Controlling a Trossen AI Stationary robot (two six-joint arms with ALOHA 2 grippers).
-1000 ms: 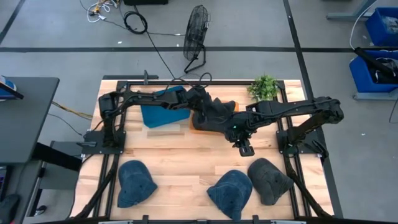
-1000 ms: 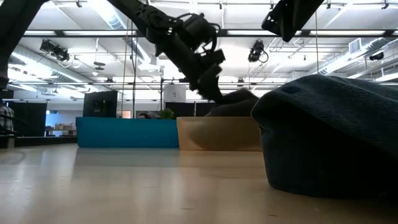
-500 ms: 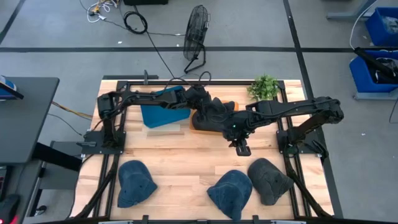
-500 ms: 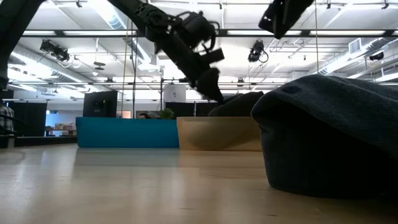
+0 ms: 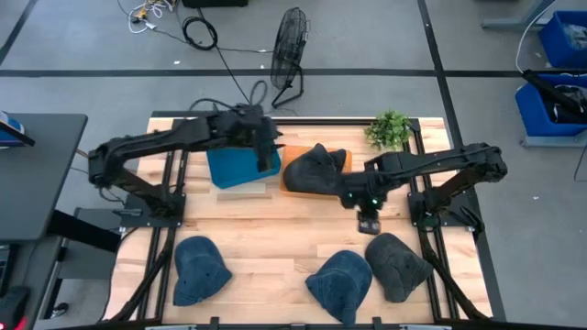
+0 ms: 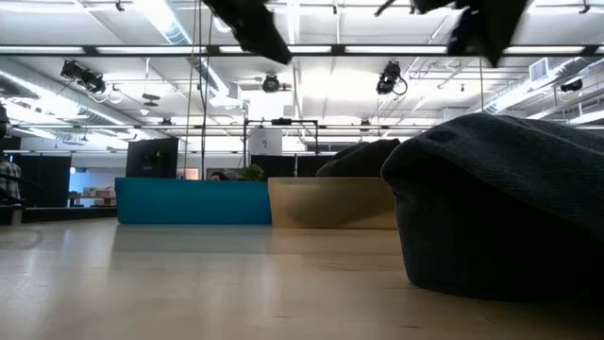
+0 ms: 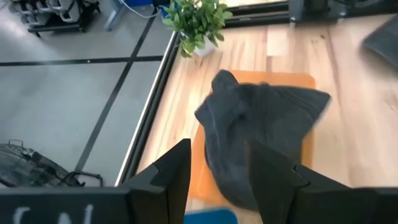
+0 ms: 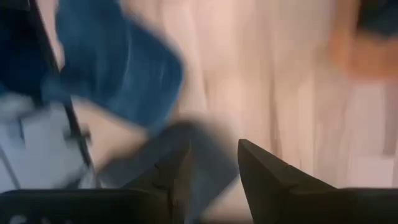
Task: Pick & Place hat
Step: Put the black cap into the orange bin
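A dark grey hat (image 5: 315, 169) lies crumpled on top of an orange box (image 5: 288, 180) at the table's far middle; the left wrist view shows the hat (image 7: 261, 140) on the box (image 7: 292, 81) ahead of my fingers. My left gripper (image 7: 217, 180) is open and holds nothing; it hovers over the blue box (image 5: 240, 169), left of the hat. My right gripper (image 5: 369, 222) is open and hangs above bare table, right of the orange box. Three more hats lie along the near edge: blue (image 5: 200, 269), blue (image 5: 339, 282) and dark grey (image 5: 399, 266).
A potted plant (image 5: 389, 129) stands at the far right corner. In the low view the near middle blue hat (image 6: 500, 208) fills the right foreground, with the blue box (image 6: 193, 203) and orange box (image 6: 330, 203) behind. Bare wood lies in the table's middle (image 5: 275, 229).
My left gripper has let go of the dark grey hat and has drawn back up and toward the table's left, now over the blue box. The hat stays on the orange box. My right gripper has shifted a little toward the right edge.
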